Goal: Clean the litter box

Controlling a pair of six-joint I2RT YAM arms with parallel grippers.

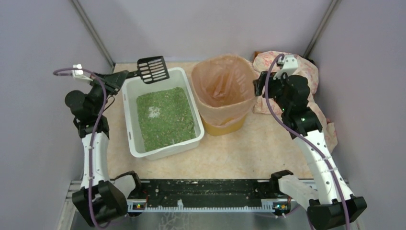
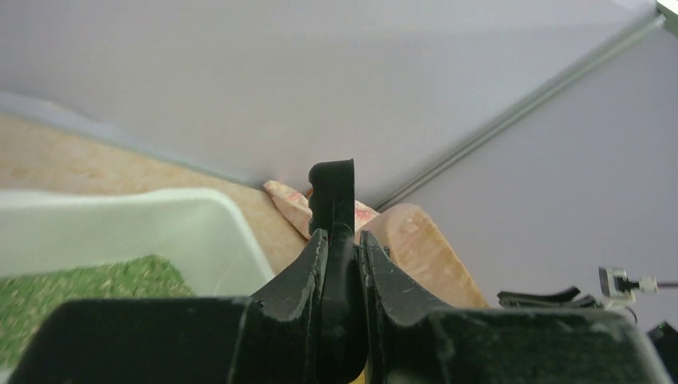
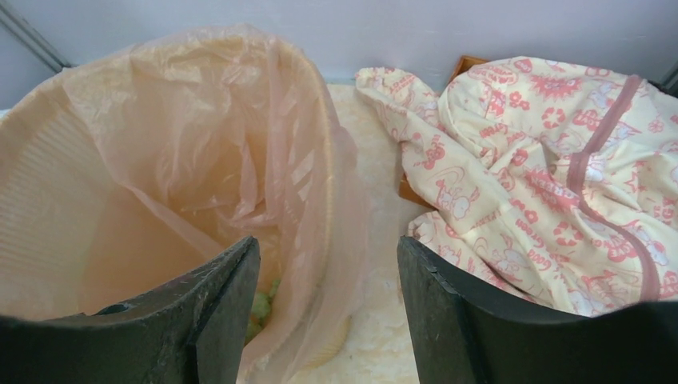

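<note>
Black fingers of the left gripper [image 1: 118,76] [image 2: 342,242] are clamped flat against the handle of the slotted scoop [image 1: 153,69] [image 2: 332,188], with no gap showing either side of it in the left wrist view. The scoop's head sits raised over the far rim of the litter box [image 1: 128,120] [image 2: 120,224], near its far-left corner; its slots look bare from above. The white litter box lies on the table [image 1: 239,148] in front of the left arm, holding green litter [image 1: 165,117] [image 2: 80,280] with one pale patch [image 1: 154,111] toward the far side. Just right of the box, touching or nearly so, stands the bin [image 1: 225,125] lined with a pinkish bag [image 1: 222,86] [image 3: 160,120]; a few green bits show low inside the bag. Right gripper [image 1: 259,84] [image 3: 326,244] is spread wide with nothing between its fingers, and hangs by the bin's right rim, one finger on the bag side and one on the side of the patterned cloth [image 1: 306,72] [image 3: 544,160] heaped in the far-right corner.
</note>
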